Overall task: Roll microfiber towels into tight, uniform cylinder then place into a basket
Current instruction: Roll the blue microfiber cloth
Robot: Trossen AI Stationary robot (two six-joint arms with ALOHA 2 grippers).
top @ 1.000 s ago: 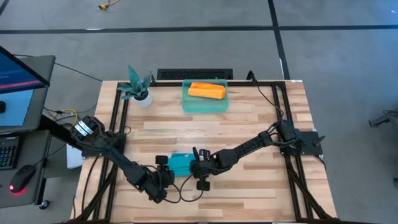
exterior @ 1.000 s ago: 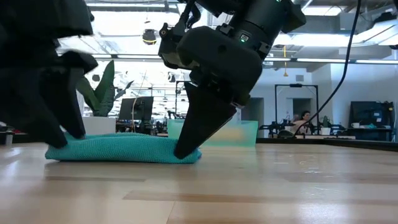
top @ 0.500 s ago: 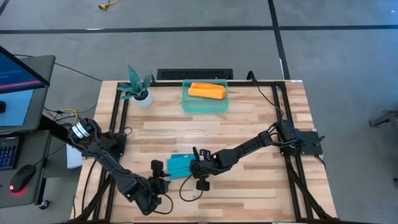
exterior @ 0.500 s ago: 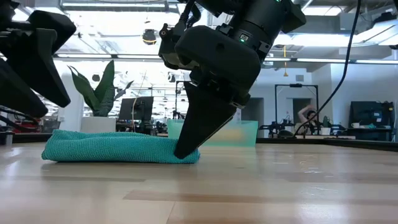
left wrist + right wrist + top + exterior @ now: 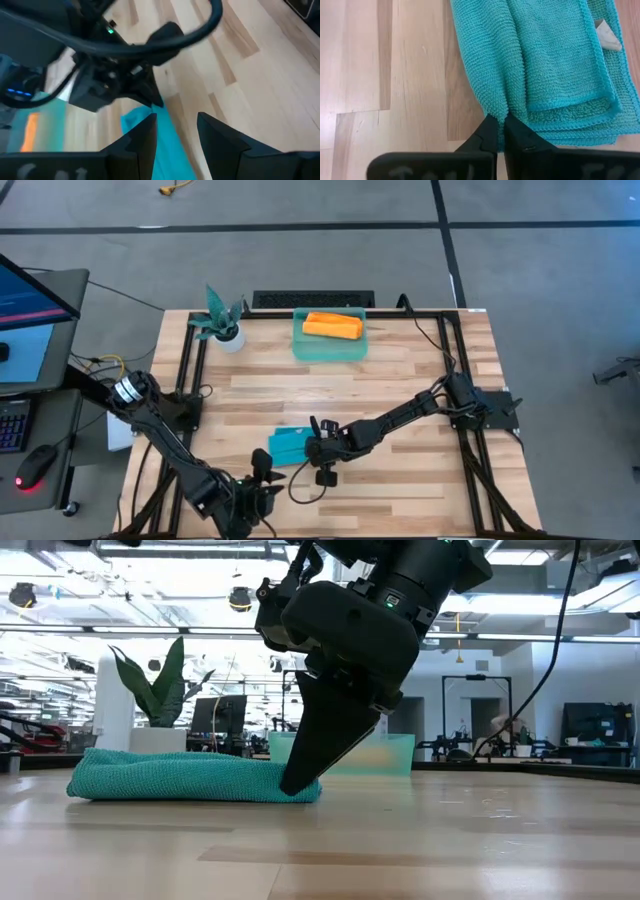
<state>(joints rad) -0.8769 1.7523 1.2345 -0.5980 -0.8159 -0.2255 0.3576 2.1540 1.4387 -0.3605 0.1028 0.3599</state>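
Right hand [image 5: 300, 783] is down at the bench [image 5: 420, 370], its two fingers pressed almost together on the edge of the teal towel [image 5: 288, 445] — the right wrist view shows the tips [image 5: 492, 131] meeting right where a fold of cloth comes to a point, so it appears to be pinching that edge against the wood, probably to anchor it or to start a roll from there. Left hand [image 5: 262, 480] hangs near the front edge of the bench, just short of the towel and clear of it, fingers [image 5: 145, 135] partly spread with nothing between them; it looks placed to leave the cloth free for the other arm.

That teal towel lies on the front half of the bench, folded over into a thick, flattish pad, not a cylinder — several layered hems show along one side, and a small white tag [image 5: 606, 33] sticks out at a corner. From the low view it sits low and long, loose at the ends.

Well apart at the back, the basket [image 5: 330, 345] holds two orange towels [image 5: 331, 326], already rolled into short bundles, with the potted plant [image 5: 220, 320] beside it. Two towels seem done; the teal one is not yet rolled.
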